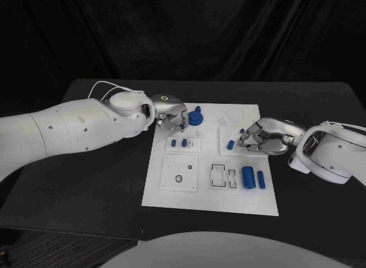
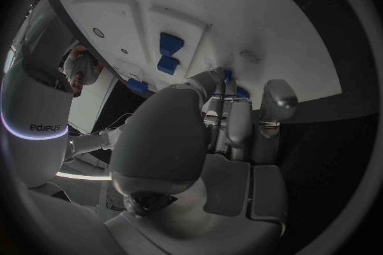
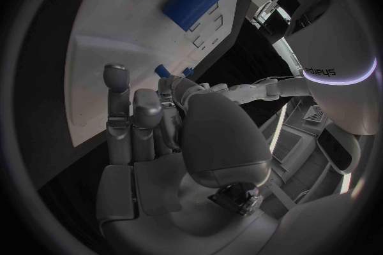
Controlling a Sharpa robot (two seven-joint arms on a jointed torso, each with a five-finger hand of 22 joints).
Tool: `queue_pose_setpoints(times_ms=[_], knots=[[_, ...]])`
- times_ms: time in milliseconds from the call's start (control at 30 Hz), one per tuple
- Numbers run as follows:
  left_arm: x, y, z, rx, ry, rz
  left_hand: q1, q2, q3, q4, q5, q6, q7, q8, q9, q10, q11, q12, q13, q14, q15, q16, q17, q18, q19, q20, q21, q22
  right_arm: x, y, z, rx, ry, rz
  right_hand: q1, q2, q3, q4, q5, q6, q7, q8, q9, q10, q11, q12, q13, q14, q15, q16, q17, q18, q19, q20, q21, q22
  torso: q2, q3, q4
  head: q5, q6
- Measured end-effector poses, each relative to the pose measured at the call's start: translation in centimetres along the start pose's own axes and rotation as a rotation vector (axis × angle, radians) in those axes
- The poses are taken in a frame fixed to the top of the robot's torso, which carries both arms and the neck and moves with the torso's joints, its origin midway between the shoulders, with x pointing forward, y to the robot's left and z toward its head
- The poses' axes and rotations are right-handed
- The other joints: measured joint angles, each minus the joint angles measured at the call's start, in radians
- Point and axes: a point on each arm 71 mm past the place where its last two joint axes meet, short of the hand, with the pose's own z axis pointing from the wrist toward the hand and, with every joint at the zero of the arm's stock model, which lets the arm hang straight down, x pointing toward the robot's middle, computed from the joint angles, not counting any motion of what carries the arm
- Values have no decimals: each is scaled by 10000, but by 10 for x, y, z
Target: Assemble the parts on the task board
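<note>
Where the black table (image 1: pixel 86 184) fills the view before a dark curtain (image 1: pixel 183 39), the white task board (image 1: pixel 211 192) lies at its middle, a long plate with raised white blocks and drawn outlines on it. The left hand (image 1: pixel 170 116) hangs over the board's far left corner, its fingers curled downward, just beside a round blue part (image 1: pixel 197 118) that stands on the board; whether the fingers touch or hold anything I cannot tell, though the left wrist view shows a sliver of blue at the fingertips (image 2: pixel 226 76). On the board just near of that hand, two small blue pegs (image 1: pixel 178 143) sit in a white block. The right hand (image 1: pixel 259 138) rests over the board's right side with its fingers bent inward, next to a small blue piece (image 1: pixel 230 146); whether it grips that piece is unclear. On the board's near right part lie a thick blue cylinder (image 1: pixel 248 176) and a thin blue rod (image 1: pixel 262 178), side by side.
</note>
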Motion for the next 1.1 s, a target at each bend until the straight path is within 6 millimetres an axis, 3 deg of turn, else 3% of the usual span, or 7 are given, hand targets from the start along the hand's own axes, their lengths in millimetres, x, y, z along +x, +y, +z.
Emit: queue_pose_setpoints(times_ms=[167, 367, 500, 800, 1100], knots=[[0, 2, -2, -51, 5, -9, 60, 60, 27, -27, -1, 114, 2, 23, 0, 161, 13, 0, -46, 0, 0, 0, -15, 0, 35, -34, 41, -1, 0, 0, 0, 7, -1, 0, 0, 0, -19, -19, -38, 0, 0, 0, -1, 0, 0, -5, -10, 0, 0, 0, -4, 1, 0, 0, -23, 0, 0, 5, 9, 5, 0], [1, 4, -4, -62, -23, -20, 180, 179, -14, -124, -28, 604, 94, 214, 52, 923, 78, 141, -106, 240, 20, 97, 165, 0, 331, -66, 542, -1, 0, 0, 0, 0, 3, 0, 0, 0, -29, -29, -40, 0, 0, 0, -1, 0, 0, -5, -10, 0, 0, 0, -4, 0, 0, 0, -39, -1, -2, 6, 12, 32, 0], [2, 6, -7, -33, -137, -6, 236, 233, -42, -152, 139, 879, 88, 292, 64, 1234, 85, 135, -186, 415, 21, 202, 320, -1, 555, -89, 905, -1, 0, 0, 0, 1, 3, 0, 0, 0, -29, -29, -40, 0, 0, 0, 3, 0, 0, -4, -9, 0, 0, 0, -4, 0, 0, 0, -39, -1, -1, 4, 12, 15, 0], [1, 9, -14, 221, -867, 196, 359, 311, -114, -107, 364, 948, 91, 294, 59, 1380, 195, -83, -386, 761, -4, 319, 530, -2, 933, -107, 1428, -1, 0, 0, 0, 7, 3, 9, 0, 0, -29, -29, -84, 0, 0, 0, 7, 0, 0, -4, -20, 0, 0, 0, -24, 0, 0, 0, -75, -2, -3, 0, 7, 31, 0], [-2, 10, -23, 415, -1501, 357, 265, 405, -213, -9, 306, 985, 53, 251, 24, 1495, 193, -308, -565, 790, -34, 319, 471, -1, 1003, -105, 1459, -2, 0, -1, 0, 20, 2, 42, 0, 0, -29, -29, -81, 0, 0, 0, 6, -37, -37, -4, -45, 0, 0, -39, -44, 106, 0, 0, -76, -2, -5, -6, -9, 41, 0]])
